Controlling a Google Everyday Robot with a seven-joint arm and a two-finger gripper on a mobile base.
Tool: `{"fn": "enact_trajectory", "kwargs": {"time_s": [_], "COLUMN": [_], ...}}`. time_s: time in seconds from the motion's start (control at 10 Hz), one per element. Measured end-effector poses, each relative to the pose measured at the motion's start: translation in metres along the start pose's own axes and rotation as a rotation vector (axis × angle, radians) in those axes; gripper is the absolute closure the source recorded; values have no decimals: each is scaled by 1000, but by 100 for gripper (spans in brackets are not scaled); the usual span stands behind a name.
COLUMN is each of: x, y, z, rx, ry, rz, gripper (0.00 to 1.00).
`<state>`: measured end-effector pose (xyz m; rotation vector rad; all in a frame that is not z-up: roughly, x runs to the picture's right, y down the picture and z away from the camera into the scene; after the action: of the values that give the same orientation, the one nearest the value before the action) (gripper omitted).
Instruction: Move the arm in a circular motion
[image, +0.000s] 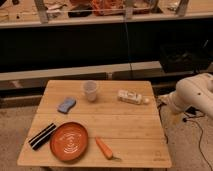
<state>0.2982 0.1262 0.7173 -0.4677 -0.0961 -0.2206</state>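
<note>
camera view shows you the arm (196, 93) at the right edge, off the table (130, 122) and hanging beside its right side, so you look to be partway round the circle. the gripper (169, 104) sits at the arm's low end near the table's edge; nothing seems held. next you need a smooth sweep clear of the bottle (132, 97) and cup (90, 90). a plate (69, 141) and sponge (66, 105) rest on the wood; dark shelving stands behind.

The arm (192, 95) hangs right of the table (130, 125), claw (171, 118) seemingly pointing down.
</note>
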Motion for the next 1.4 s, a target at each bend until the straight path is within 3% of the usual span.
{"fn": "enact_trajectory", "kwargs": {"time_s": [0.8, 1.3, 1.4], "x": [-195, -315, -330], "y": [-17, -66, -77], "z": [-19, -19, -17], "rx": [2, 3, 8], "ry": [-51, -158, -171], "rz": [-184, -343, -359], "gripper": [20, 20, 20]}}
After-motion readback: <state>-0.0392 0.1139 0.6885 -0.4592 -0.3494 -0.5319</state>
